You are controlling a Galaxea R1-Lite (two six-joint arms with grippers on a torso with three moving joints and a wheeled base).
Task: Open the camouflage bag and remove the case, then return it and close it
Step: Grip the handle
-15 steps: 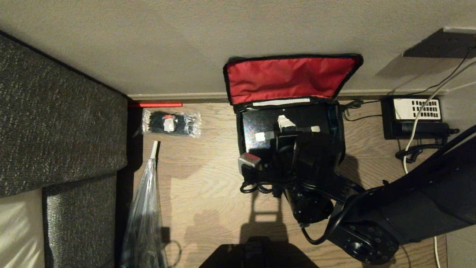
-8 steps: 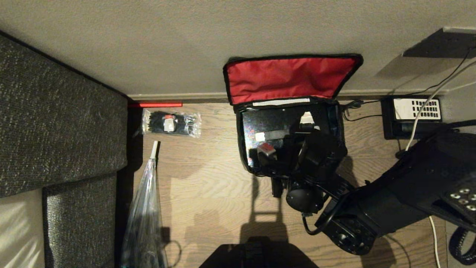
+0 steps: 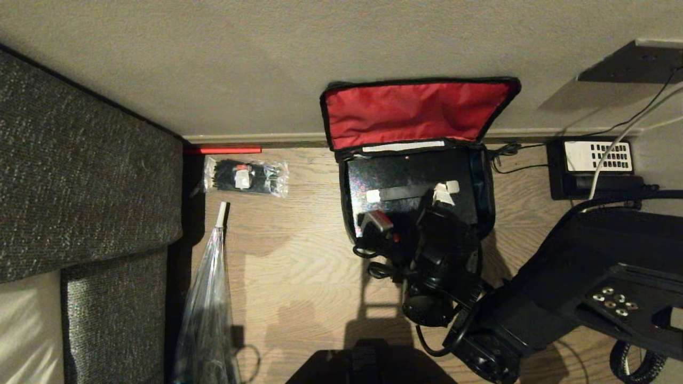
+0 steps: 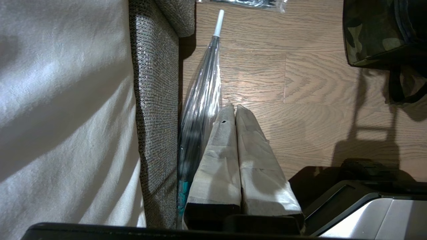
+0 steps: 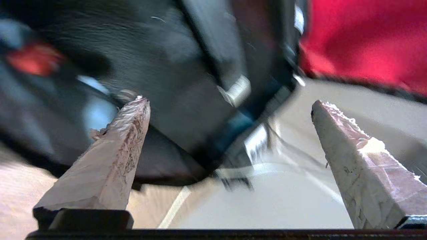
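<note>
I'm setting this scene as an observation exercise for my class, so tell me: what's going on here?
A two-armed robot is working on a camouflage bag that sits on the wooden floor against the wall. The bag's red-lined lid is flipped up, and a black case lies inside. The right gripper hangs over the case with its fingers spread wide, holding nothing. The left gripper is parked with fingers together beside a clear umbrella, near the sofa.

A brown wooden floor [image 3: 299, 256] meets a plain pale wall [image 3: 213, 64], a dark grey woven couch [image 3: 80, 170] fills one side, and soft shadows lie across the floor boards.
</note>
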